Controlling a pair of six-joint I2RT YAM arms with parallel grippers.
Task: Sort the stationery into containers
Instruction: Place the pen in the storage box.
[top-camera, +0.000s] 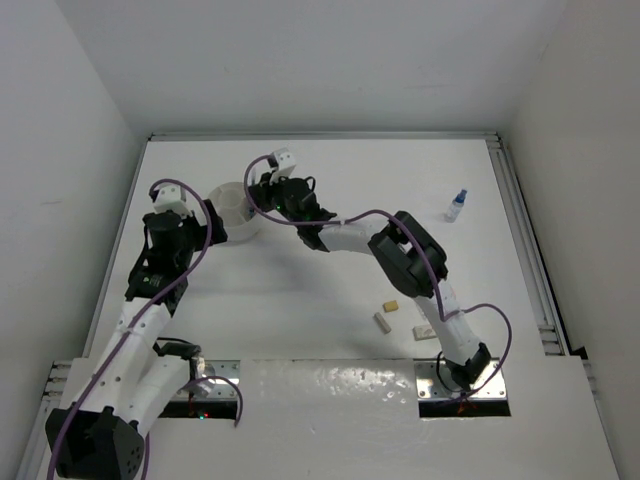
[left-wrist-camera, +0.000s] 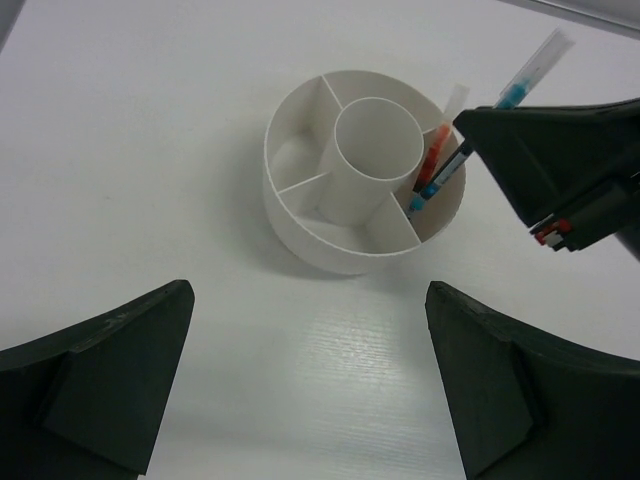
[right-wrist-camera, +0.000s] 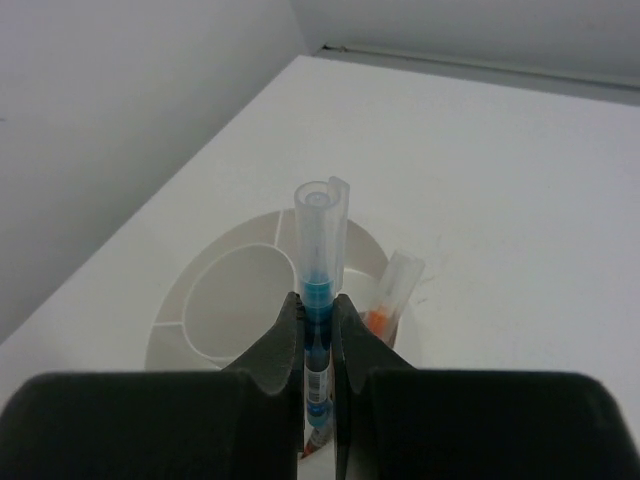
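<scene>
Two pens share one outer compartment of the white tub (left-wrist-camera: 300, 240): the red-orange pen (left-wrist-camera: 436, 160) leans there loose, and the blue pen (right-wrist-camera: 319, 285) is pinched between the narrow jaws of the right gripper (right-wrist-camera: 317, 300), its tip seemingly down inside. The left gripper (left-wrist-camera: 308, 292) hangs wide open near the tub, holding nothing. A tan eraser (top-camera: 391, 306) and a blue-capped bottle (top-camera: 456, 205) sit well apart from it.

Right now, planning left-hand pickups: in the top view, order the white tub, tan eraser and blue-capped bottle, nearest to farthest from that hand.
1. white tub, right beside the left hand
2. tan eraser, near side, right of centre
3. blue-capped bottle, far right
</scene>
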